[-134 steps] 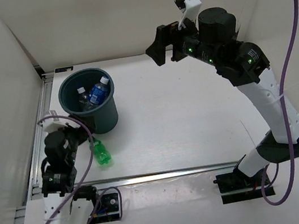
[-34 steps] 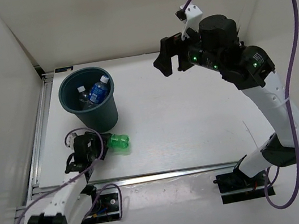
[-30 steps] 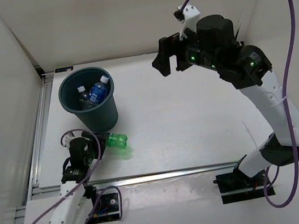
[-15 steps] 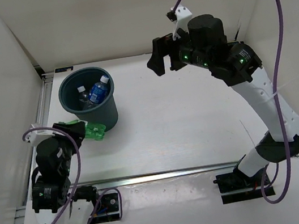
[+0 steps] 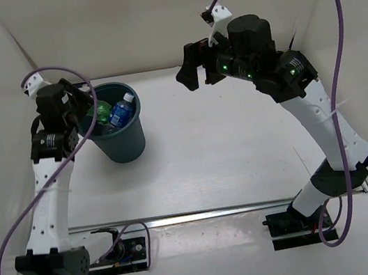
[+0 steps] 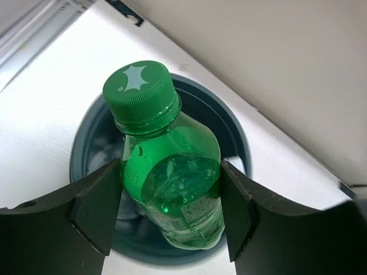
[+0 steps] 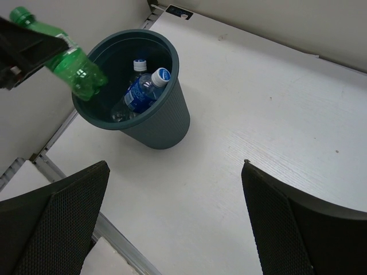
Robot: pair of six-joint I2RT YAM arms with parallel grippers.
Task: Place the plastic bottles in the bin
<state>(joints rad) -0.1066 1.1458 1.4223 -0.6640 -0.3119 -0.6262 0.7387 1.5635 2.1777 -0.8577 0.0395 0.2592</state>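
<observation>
**Top external view: green bottle gripped above the bin**

The left gripper [image 5: 86, 109] is raised at the left side of the scene. Its two fingers are closed on the body of the small green plastic bottle [image 5: 101, 111]. The bottle is tilted: its green cap points up and away from the round dark teal-grey plastic bin [image 5: 120, 142], and its base points down toward the open mouth, at the left part of the rim. In the left wrist view the bin's opening lies directly behind the bottle.

Inside the bin lie a clear bottle with a blue label [image 5: 121, 111] and a clear bottle with a white cap [image 7: 136, 66]. Some pale shapes are lower down, but I cannot tell what they are.

The right gripper [image 5: 193, 75] hangs high over the far part of the white table [image 5: 229, 151], well apart from the bin. Its jaws are spread wide and hold nothing. A metal rail [image 5: 51, 156] runs along the left edge of the table near the bin. A purple cable [image 5: 343, 19] loops over each arm.

One second earlier the green bottle was down on the table near the foot of the bin, at the left gripper's fingers. Half a second earlier it was carried low beside the bin's near wall. Now it is above the rim. The bin and the bottles inside it are in the same place. The right arm has shifted a little to the left.
</observation>
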